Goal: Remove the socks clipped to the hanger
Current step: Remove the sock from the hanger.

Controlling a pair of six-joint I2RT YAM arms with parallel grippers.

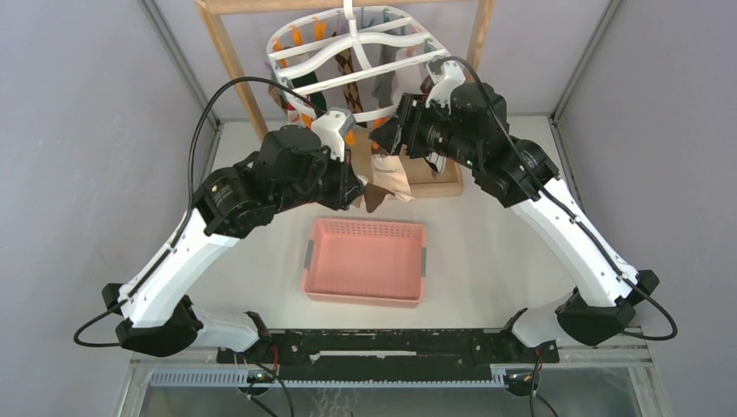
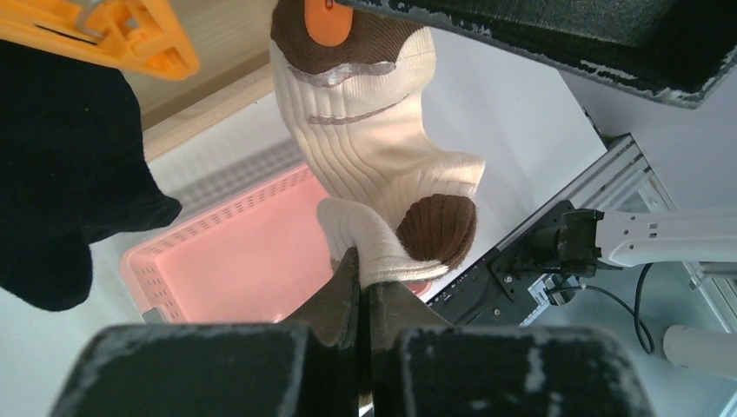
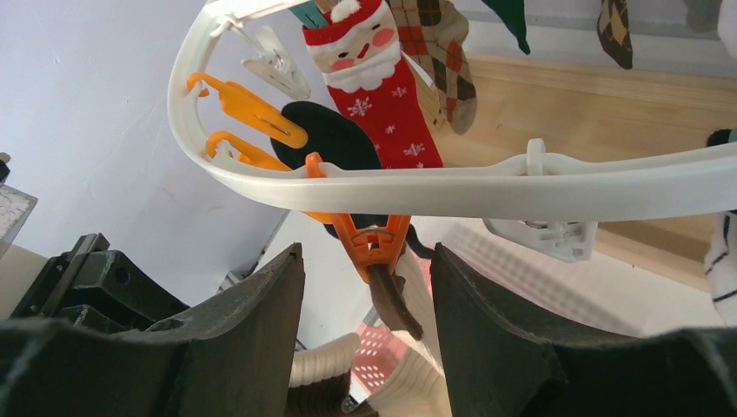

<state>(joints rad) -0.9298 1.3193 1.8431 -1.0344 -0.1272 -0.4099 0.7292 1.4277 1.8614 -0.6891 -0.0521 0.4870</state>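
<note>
I see the white hanger (image 1: 349, 39) hanging by its hook from the wooden frame (image 1: 226, 56) at the far side of the surface (image 1: 469, 261), with socks dangling from its clips. Both arms reach up under its near rim.

The left tool (image 2: 361, 271) is closed tight on the beige-and-brown sock (image 2: 374, 148). It pinches a fold of pale fabric just beside the brown patch at the sock's lower end. The sock hangs from an orange clip (image 2: 328, 19) that bites its brown cuff. Beside it in the left wrist view, a black sock (image 2: 61, 165) hangs under a second orange clip (image 2: 113, 30). Below both is the pink basket (image 2: 217, 261), which sits on the surface between the 2 arms.

The right tool (image 3: 367, 261) is open. Its 2 jaws stand on either side of the orange clip, near it but not touching it. The clip hangs from the hanger's white rim, and the sock's brown cuff is caught in its mouth. Past the rim, a red Santa sock (image 3: 374, 87) and a brown argyle sock (image 3: 439, 52) hang from clips farther in.
</note>
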